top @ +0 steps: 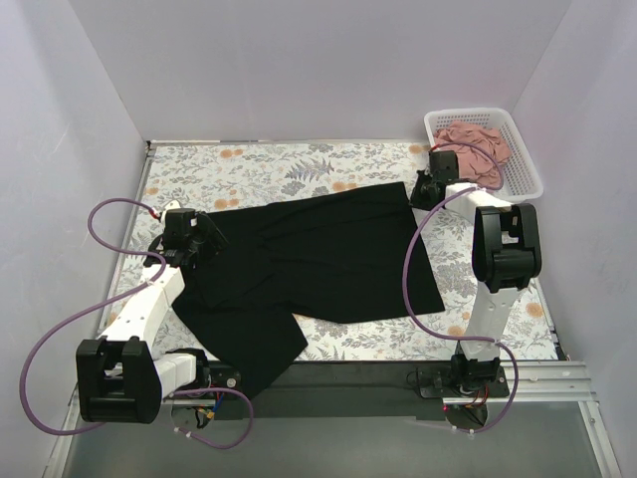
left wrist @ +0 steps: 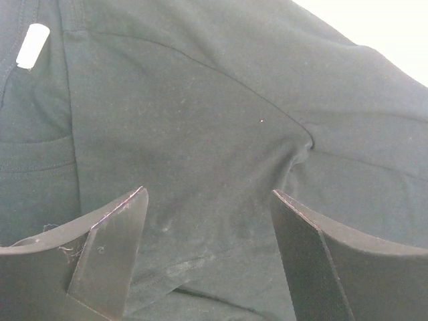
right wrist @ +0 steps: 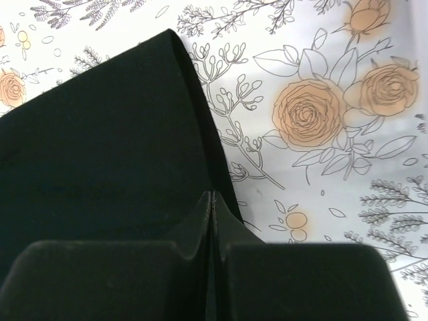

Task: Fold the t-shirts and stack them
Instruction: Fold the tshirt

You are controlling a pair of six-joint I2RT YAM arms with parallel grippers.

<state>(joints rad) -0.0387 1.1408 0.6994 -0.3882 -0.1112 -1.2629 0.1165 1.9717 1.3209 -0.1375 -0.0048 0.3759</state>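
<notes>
So right claw [right wrist: 211, 199] is pinched shut on the black t-shirt [top: 318, 249] at its far-right edge, left claw [left wrist: 207, 204] gaping over its left end. Shirt runs left-right between them, and the pink t-shirt [top: 476, 144] sits in the basket [top: 530, 164] beyond my right arm.

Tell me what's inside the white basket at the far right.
A crumpled dusty-pink t-shirt lies in the white lattice basket. Anything beneath it is covered by the cloth.

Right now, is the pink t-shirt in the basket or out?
In. The pink t-shirt lies crumpled inside the white basket, far right.
</notes>
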